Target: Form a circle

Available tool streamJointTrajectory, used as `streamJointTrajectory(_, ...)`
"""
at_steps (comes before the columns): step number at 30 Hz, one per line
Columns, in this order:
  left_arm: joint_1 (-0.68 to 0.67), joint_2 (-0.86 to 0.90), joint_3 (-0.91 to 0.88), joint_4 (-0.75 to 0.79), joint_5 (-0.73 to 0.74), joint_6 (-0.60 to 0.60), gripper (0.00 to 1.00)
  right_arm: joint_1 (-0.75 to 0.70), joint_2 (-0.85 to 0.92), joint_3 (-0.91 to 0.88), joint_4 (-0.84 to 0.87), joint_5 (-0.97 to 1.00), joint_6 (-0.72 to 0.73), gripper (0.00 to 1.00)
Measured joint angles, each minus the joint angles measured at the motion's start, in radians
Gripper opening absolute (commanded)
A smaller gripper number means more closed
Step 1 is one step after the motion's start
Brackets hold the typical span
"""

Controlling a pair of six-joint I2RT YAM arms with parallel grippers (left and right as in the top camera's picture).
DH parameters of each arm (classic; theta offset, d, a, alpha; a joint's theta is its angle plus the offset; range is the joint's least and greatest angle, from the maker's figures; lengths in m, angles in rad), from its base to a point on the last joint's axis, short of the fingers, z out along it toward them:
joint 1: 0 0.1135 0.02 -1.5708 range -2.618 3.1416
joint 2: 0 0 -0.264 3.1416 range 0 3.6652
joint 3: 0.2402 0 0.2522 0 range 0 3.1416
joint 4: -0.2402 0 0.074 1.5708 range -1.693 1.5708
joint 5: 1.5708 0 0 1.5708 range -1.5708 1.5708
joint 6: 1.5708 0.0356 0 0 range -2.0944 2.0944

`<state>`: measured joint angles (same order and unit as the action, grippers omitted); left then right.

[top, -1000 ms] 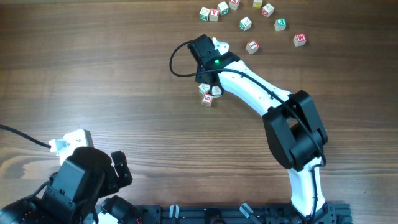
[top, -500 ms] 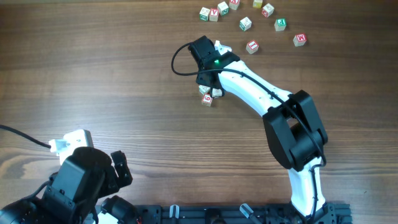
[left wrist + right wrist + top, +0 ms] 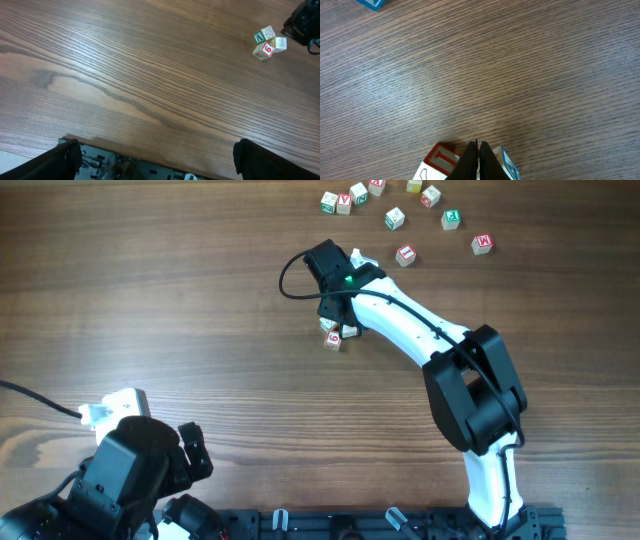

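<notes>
Overhead: fixed high above table (image 3: 150, 300), looks straight down, far out; both arms in frame. Left wrist: raised at near edge, looks obliquely across wood, left gripper fingers (image 3: 62, 157) in bottom corners. Shares cube clump (image 3: 335, 332) (image 3: 269, 43) with overhead. Right wrist: very close, faces tabletop, right gripper (image 3: 478, 152) pinched together at bottom edge.

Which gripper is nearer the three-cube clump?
Right. The right gripper, shut, is at the cube clump, tips between two cubes; the left gripper, open, is far away near the table's front edge.
</notes>
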<state>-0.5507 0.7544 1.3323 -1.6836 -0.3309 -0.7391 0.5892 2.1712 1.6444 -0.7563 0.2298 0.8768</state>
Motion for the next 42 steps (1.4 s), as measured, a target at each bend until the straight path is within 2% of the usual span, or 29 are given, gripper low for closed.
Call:
streamJointTrajectory(34,0.0,0.0,0.0,0.0,0.0,0.0,1.0,-0.001,0.0,0.0,-0.025,0.017,0.054,0.05)
streamJointTrajectory(42,0.0,0.0,0.0,0.0,0.0,0.0,1.0,-0.043,-0.031,0.019,-0.026,0.101,0.054,0.05)
